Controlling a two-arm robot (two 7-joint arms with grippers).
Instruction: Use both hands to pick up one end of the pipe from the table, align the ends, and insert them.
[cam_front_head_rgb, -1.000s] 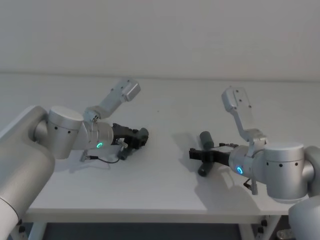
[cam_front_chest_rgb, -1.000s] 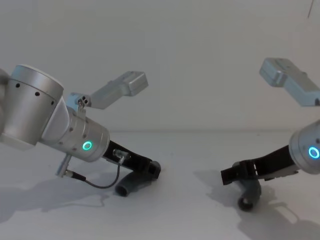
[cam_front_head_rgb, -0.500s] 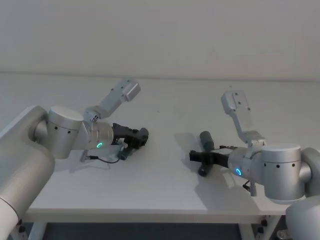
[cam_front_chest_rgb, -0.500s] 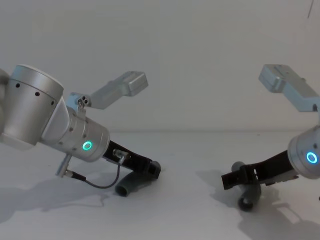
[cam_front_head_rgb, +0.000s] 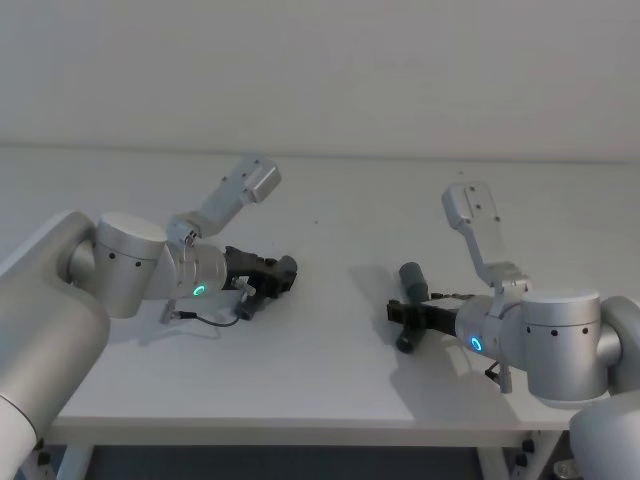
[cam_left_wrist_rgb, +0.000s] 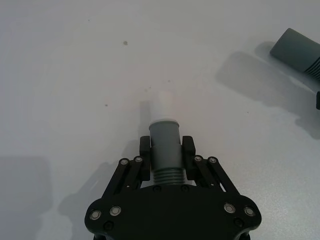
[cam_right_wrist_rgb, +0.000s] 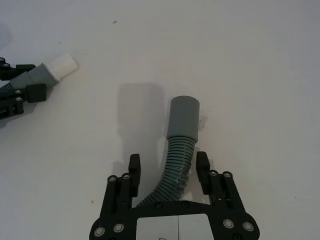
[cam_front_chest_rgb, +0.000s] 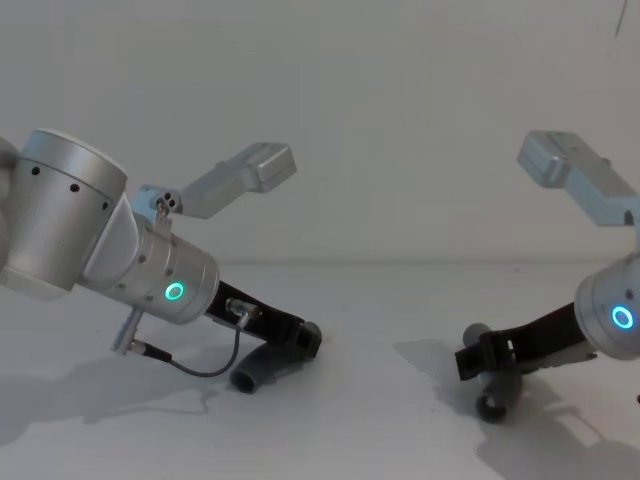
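On the white table (cam_front_head_rgb: 320, 360) lie two dark grey pipe pieces. My left gripper (cam_front_head_rgb: 283, 272) is shut on the left piece (cam_left_wrist_rgb: 165, 135), whose white-tipped end (cam_left_wrist_rgb: 164, 105) points forward past the fingers; its other end (cam_front_chest_rgb: 256, 372) rests on the table. The right piece (cam_right_wrist_rgb: 183, 117) is a ribbed bent hose with a smooth collar, lying flat. My right gripper (cam_right_wrist_rgb: 168, 167) is open and low over it, a finger on each side of the ribbed part with gaps showing. In the chest view this gripper (cam_front_chest_rgb: 470, 362) sits just above the right piece (cam_front_chest_rgb: 497, 385).
Bare table lies between the two pipe pieces and beyond them up to the white wall. The table's front edge (cam_front_head_rgb: 300, 432) runs close below both arms. A thin cable (cam_front_chest_rgb: 195, 368) loops under the left wrist.
My right gripper has drawn back a little to the right and lower along its pipe piece. The left arm and its held piece have not moved.
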